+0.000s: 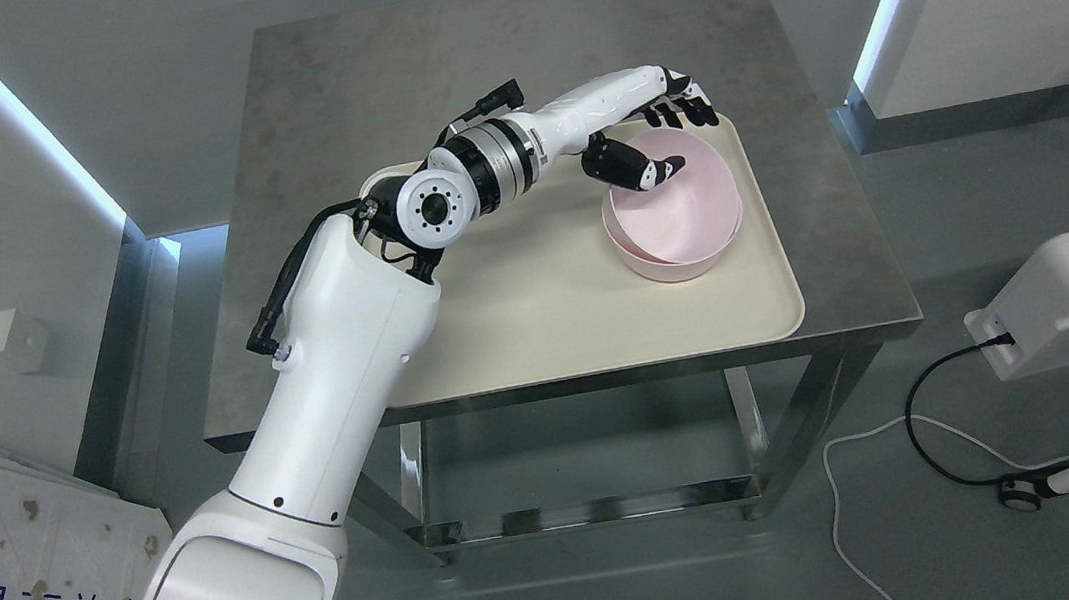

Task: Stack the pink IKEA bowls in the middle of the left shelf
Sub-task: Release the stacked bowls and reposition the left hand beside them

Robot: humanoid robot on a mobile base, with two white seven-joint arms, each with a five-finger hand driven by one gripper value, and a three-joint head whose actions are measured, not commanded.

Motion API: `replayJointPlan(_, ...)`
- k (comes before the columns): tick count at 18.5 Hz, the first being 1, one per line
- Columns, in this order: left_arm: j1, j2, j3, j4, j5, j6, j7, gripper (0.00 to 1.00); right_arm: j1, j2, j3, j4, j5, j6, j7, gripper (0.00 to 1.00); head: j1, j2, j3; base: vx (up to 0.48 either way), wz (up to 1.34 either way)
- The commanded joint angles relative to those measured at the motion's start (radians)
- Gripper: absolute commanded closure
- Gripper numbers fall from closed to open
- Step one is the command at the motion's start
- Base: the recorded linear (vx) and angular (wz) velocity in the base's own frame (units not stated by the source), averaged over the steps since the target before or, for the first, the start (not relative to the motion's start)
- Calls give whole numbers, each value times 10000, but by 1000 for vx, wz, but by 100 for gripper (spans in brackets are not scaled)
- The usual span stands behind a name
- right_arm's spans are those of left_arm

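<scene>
Head view: pink bowls, already nested, sit at far right of cream tray on steel table. Left hand straddles the far-left rim, thumb inside the top bowl, other fingers curled outside; a pinch grasp on the rim, judged opening. Step: releasing the top bowl, stacked in the other. Next: let go, then move round to the near right side of the bowls; the shelf is not in view. Right arm unseen.
</scene>
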Motion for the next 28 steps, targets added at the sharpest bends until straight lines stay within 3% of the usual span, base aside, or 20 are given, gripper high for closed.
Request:
replayJointPlan(1, 377, 158, 974, -1278, 1090, 25, -33, 57, 0, -174, -46, -175, -15, 5, -2, 0, 0, 0, 0, 0, 0)
replayJointPlan(4, 821, 158, 1893, -2290, 2882, 102, -33, 51, 0, -174, -46, -175, -15, 5, -2, 0, 0, 0, 0, 0, 0)
replayJointPlan(6, 1189, 158, 2294, -3377, 3729, 635, -33, 36, 0, -174, -46, -175, -15, 5, -2, 0, 0, 0, 0, 0, 0)
replayJointPlan(8, 1512, 158, 2280, -4253, 4069, 884, -18, 8, 0, -174, -46, -175, -15, 5, -2, 0, 0, 0, 0, 0, 0)
replayJointPlan(9, 1726, 158, 2189, -4637, 4070, 869, -48, 0, 0, -174, -46, -175, -15, 5, -2, 0, 0, 0, 0, 0, 0)
replayJointPlan(11, 2597, 158, 1654, -5541, 4070, 580, -110, 0, 0, -174, -46, -175, -15, 5, -2, 0, 0, 0, 0, 0, 0)
replayJointPlan(14, 3352, 158, 687, -5699, 3964, -540, -202, 0, 0, -174, -46, -175, -15, 5, -2, 0, 0, 0, 0, 0, 0)
replayJointPlan(21, 4533, 182, 486, -5714, 3213, -542, -202, 0, 0, -174, -46, -175, -15, 5, -2, 0, 0, 0, 0, 0, 0)
replayJointPlan(28, 4688, 198, 316, -5653, -236, -69, -202, 0, 0, -174, -46, -175, -15, 5, -2, 0, 0, 0, 0, 0, 0)
